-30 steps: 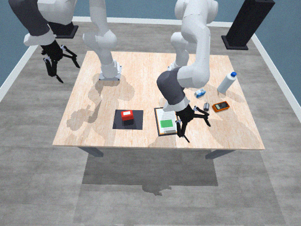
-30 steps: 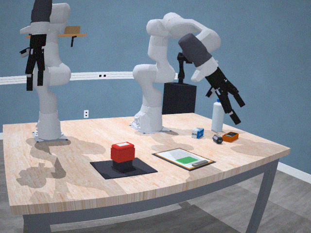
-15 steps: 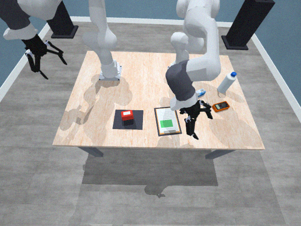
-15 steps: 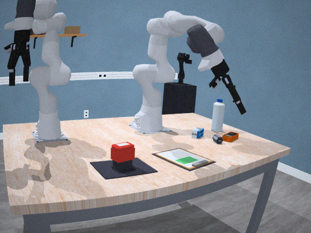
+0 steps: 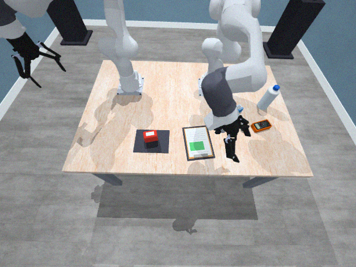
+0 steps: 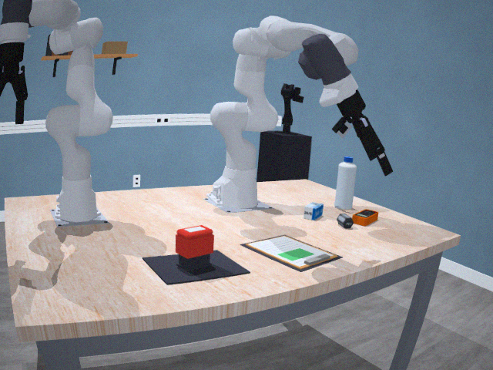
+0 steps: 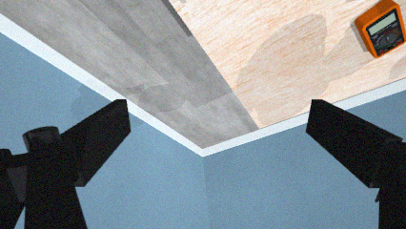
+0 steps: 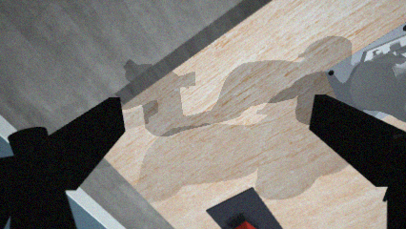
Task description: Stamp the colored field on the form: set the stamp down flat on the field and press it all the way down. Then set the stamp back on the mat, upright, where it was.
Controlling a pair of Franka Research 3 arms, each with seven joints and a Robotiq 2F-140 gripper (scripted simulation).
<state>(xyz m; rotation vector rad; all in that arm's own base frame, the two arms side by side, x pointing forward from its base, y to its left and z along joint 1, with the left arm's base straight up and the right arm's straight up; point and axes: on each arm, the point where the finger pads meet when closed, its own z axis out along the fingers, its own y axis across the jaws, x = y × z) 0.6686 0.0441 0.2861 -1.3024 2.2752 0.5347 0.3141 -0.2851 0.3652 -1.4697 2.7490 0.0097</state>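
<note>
On the mat stands the stamp, left claw and right claw spread apart.

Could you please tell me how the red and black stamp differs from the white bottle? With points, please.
The stamp point(image 5: 150, 136) point(image 6: 194, 243) point(image 8: 245, 226) is squat and blocky, while the bottle point(image 5: 267, 98) point(image 6: 345, 185) is taller and rounded. The stamp has a white label on its red top; the bottle ends in a blue cap. The stamp stands on the dark mat point(image 5: 163, 143) point(image 6: 159, 267) point(image 8: 249, 200), the bottle directly on the table point(image 5: 172, 100) point(image 6: 139, 206) point(image 7: 214, 33) point(image 8: 191, 210). Both are upright.
</note>
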